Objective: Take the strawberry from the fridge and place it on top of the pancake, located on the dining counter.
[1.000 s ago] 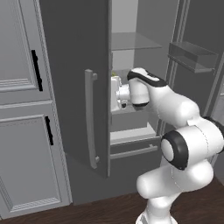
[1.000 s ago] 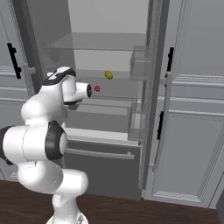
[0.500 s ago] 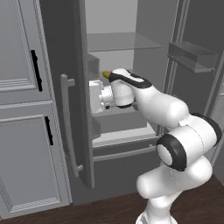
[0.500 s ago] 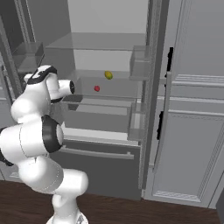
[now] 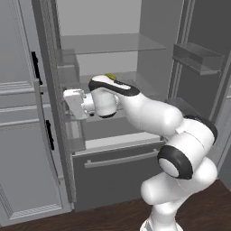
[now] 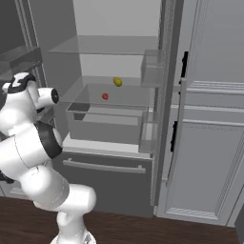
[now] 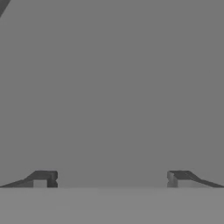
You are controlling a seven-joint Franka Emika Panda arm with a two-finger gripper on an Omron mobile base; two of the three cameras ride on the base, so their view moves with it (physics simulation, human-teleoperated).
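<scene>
Your gripper (image 7: 112, 178) stands with its jaws spread wide and nothing between them, facing a flat grey surface close ahead. In the left base view the hand is pressed up near the inner side of the fridge's (image 6: 95, 28) left door (image 5: 49, 81). The strawberry (image 6: 105, 96) lies well apart from the jaws, off to their side on the glass shelf (image 6: 109, 95) inside the fridge, near a small yellow item (image 6: 117, 82) farther back on that shelf.
</scene>
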